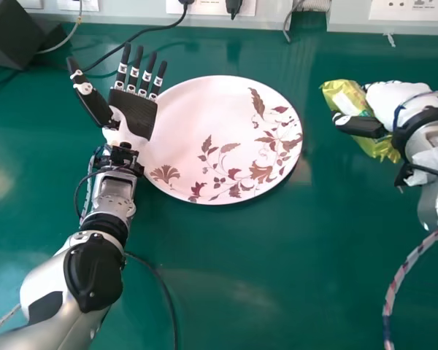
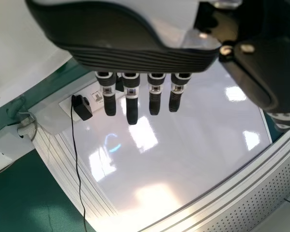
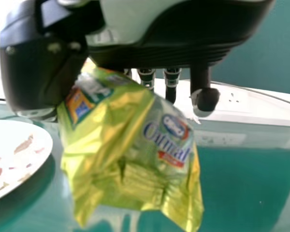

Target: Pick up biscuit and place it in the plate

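Observation:
A yellow-green biscuit packet [image 1: 363, 109] is at the right in the head view, held by my right hand [image 1: 394, 98], to the right of the plate and apart from it. In the right wrist view my right hand [image 3: 43, 72] has its thumb against the packet [image 3: 130, 145], which hangs crumpled below the palm. The white plate [image 1: 204, 131] with a brown leaf pattern lies at the table's middle. My left hand [image 1: 135, 113] is at the plate's left edge, fingers straight and holding nothing; the left wrist view shows the same hand [image 2: 135, 60] with extended fingers.
The green table [image 1: 241, 306] carries a dark box [image 1: 18, 36] and black cables at the back left. Socket strips [image 1: 204, 7] run along the back edge. A braided cable [image 1: 401, 281] hangs near my right arm.

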You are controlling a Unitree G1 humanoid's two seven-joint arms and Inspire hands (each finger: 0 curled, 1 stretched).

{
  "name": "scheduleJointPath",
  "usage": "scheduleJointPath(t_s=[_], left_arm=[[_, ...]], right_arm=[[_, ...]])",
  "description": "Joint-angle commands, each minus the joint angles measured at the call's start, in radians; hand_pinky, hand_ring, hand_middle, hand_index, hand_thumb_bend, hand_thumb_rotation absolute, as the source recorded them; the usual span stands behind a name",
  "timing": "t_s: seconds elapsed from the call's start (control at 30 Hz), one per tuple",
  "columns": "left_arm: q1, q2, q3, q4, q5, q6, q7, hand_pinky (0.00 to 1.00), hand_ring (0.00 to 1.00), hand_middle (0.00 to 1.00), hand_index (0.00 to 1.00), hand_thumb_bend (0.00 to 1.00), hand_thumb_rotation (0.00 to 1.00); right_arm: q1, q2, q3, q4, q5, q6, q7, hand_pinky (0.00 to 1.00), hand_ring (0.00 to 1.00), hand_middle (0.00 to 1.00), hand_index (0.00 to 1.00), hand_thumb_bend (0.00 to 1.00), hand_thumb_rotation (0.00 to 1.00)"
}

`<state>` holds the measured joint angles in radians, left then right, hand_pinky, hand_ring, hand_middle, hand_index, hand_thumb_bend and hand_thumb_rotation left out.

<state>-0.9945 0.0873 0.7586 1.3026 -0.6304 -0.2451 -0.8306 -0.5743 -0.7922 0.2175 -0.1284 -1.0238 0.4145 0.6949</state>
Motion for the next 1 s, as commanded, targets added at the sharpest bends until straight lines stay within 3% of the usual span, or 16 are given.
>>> scheduleJointPath(t_s=[0.0,0.23,0.47,0.97], left_arm=[[0.033,-0.007,-0.007,0.015,0.009,-0.004,-0.015,0.96,0.89,0.98,0.98,1.0,0.26],[0.032,-0.007,-0.016,0.015,0.02,-0.017,-0.004,0.96,0.87,0.98,0.98,1.0,0.24],[0.032,-0.008,-0.012,0.016,0.027,-0.02,-0.01,0.96,0.87,0.98,0.99,0.99,0.3],[0.032,-0.012,-0.012,0.017,0.027,-0.019,-0.005,0.89,0.86,0.94,0.98,1.0,0.33]], right_arm=[[-0.006,-0.014,-0.021,-0.024,-0.007,0.003,0.011,0.0,0.0,1.0,0.48,0.48,0.07],[-0.006,-0.005,-0.039,-0.071,-0.023,0.003,0.012,0.0,0.0,1.0,0.48,0.48,0.07],[-0.008,-0.002,-0.045,-0.118,-0.04,-0.008,0.017,0.0,0.0,1.0,0.48,0.48,0.07],[-0.016,0.059,-0.044,-0.133,-0.069,-0.071,-0.1,0.0,0.0,1.0,0.48,0.48,0.07]])
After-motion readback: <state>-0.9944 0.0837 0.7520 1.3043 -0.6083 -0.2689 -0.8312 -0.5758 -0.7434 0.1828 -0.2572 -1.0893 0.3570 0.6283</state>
